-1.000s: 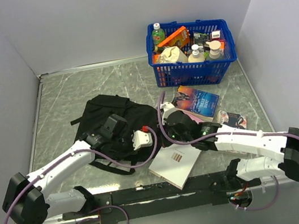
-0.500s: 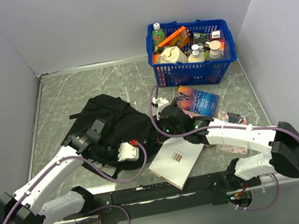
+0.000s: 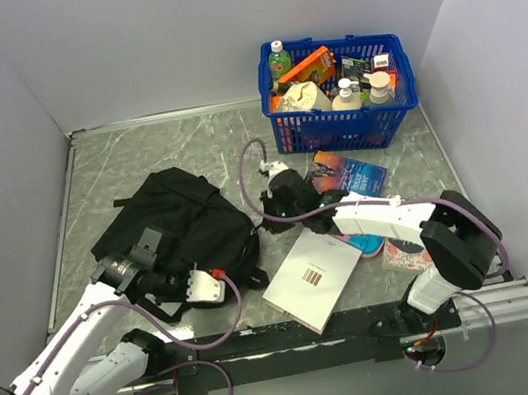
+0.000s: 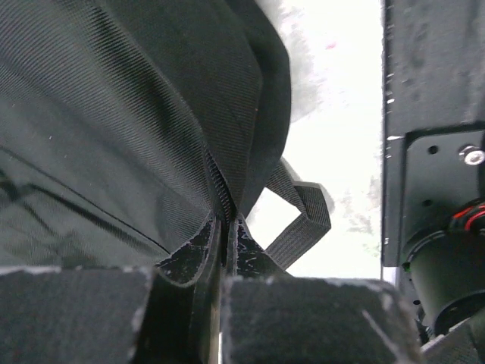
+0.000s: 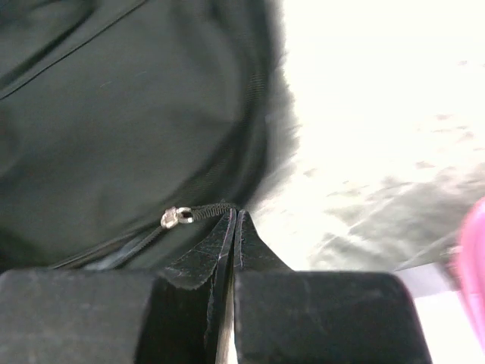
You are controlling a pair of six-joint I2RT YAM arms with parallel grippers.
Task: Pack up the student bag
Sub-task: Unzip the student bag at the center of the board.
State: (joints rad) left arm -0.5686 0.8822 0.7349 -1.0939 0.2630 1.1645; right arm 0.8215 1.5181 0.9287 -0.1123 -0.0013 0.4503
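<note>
The student bag (image 3: 182, 221), a soft black backpack, lies left of centre on the table. My left gripper (image 3: 166, 267) is at its near edge, shut on a fold of the fabric along a seam (image 4: 225, 227); a strap loop (image 4: 303, 220) hangs just beside the jaws. At the bag's right edge my right gripper (image 3: 262, 213) is also shut, and the bag's zip pull cord runs from a small metal slider (image 5: 176, 218) into its closed tips (image 5: 233, 220). In both wrist views the bag (image 4: 114, 136) (image 5: 129, 114) fills the left side.
A blue basket (image 3: 395, 100) of groceries stands at the back right. A white book (image 3: 313, 275) lies near the front centre, a colourful book (image 3: 349, 171) beyond the right arm, and pink items (image 3: 368, 241) under that arm. Walls stand on three sides.
Both arms have swung left and the bag has slid left with them. The right gripper is now lower and a little further back.
</note>
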